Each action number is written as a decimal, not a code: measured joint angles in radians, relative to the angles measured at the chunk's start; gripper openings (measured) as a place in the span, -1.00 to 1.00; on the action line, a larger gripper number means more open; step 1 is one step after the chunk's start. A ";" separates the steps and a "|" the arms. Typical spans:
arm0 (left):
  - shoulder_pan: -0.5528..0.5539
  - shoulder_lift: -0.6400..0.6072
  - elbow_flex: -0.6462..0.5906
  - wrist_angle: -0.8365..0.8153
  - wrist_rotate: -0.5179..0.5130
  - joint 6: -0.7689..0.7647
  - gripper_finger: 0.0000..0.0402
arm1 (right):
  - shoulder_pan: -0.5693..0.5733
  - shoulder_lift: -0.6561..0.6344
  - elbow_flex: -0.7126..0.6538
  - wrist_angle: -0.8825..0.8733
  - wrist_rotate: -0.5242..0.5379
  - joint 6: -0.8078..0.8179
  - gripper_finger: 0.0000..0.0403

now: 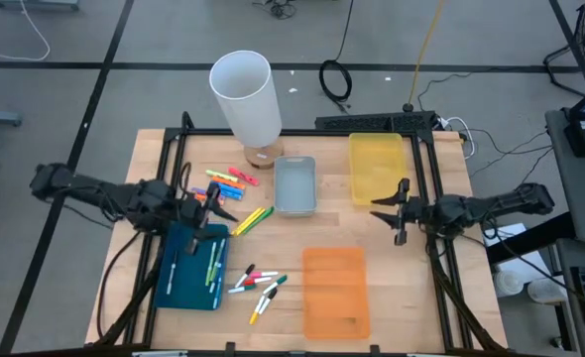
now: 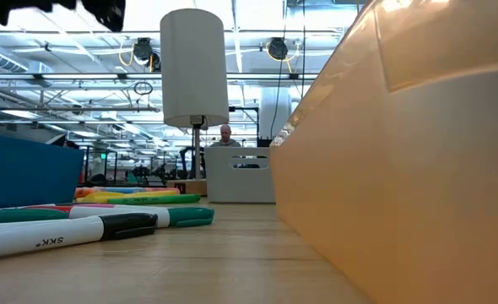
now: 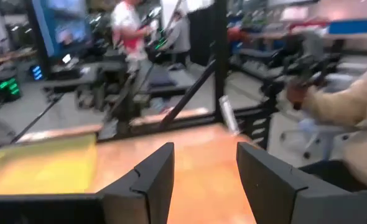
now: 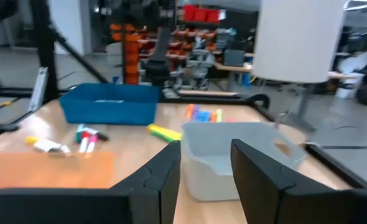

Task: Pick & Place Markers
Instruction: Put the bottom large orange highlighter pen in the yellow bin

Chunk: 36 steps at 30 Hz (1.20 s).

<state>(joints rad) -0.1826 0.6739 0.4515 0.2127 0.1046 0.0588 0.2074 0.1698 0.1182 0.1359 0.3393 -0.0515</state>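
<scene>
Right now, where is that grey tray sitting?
Seen from above, the grey tray sits near the table's far middle, between the yellow tray on its right and the loose markers on its left.

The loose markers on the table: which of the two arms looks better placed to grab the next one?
Probably the left. The left gripper hangs open right beside the loose markers and above the blue tray, which already holds a few. The right gripper, also open, waits across the table by the yellow tray.
</scene>
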 joint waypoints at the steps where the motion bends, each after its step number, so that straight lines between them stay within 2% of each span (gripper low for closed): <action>1: 0.035 -0.004 0.000 -0.018 0.018 0.001 -0.11 | -0.012 -0.020 0.000 -0.020 0.000 -0.001 -0.37; 3: 0.117 -0.006 0.000 -0.044 0.096 -0.001 -0.11 | -0.035 -0.066 0.000 -0.084 0.000 0.022 -0.37; 6: 0.252 -0.006 0.000 -0.076 0.270 -0.001 -0.11 | -0.057 -0.131 0.000 -0.173 -0.001 0.048 -0.37; 9: 0.377 -0.007 0.000 -0.116 0.324 0.013 -0.11 | -0.063 -0.169 0.004 -0.194 -0.002 0.016 -0.37; 12: 0.462 0.008 0.000 -0.159 0.324 0.029 -0.11 | -0.063 -0.167 0.004 -0.194 -0.003 -0.012 -0.37; 15: 0.498 0.032 -0.001 -0.209 0.322 0.032 -0.11 | -0.063 -0.166 0.004 -0.216 -0.002 0.010 -0.37; 21: 0.502 0.095 -0.001 -0.181 0.280 -0.077 -0.11 | -0.062 -0.162 0.002 -0.184 -0.003 0.027 -0.37; 25: 0.501 0.142 -0.001 -0.131 0.264 -0.071 -0.11 | -0.063 -0.162 -0.001 -0.142 0.009 -0.021 -0.37; 29: 0.501 0.187 -0.001 -0.060 0.182 -0.040 -0.11 | -0.063 -0.159 -0.001 -0.143 0.028 -0.041 -0.37; 32: 0.501 0.205 -0.001 -0.041 0.129 -0.120 -0.11 | -0.063 -0.159 -0.001 -0.142 0.027 -0.041 -0.37; 34: 0.502 0.212 0.003 -0.072 0.104 -0.166 -0.11 | -0.063 -0.159 -0.001 -0.142 0.026 -0.042 -0.37; 36: 0.510 0.213 0.036 -0.178 0.061 -0.203 -0.11 | -0.063 -0.159 -0.001 -0.142 0.026 -0.041 -0.37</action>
<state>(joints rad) 0.3277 0.8871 0.4879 0.0344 0.1655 -0.1446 0.1444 0.0113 0.1177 -0.0059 0.3656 -0.0921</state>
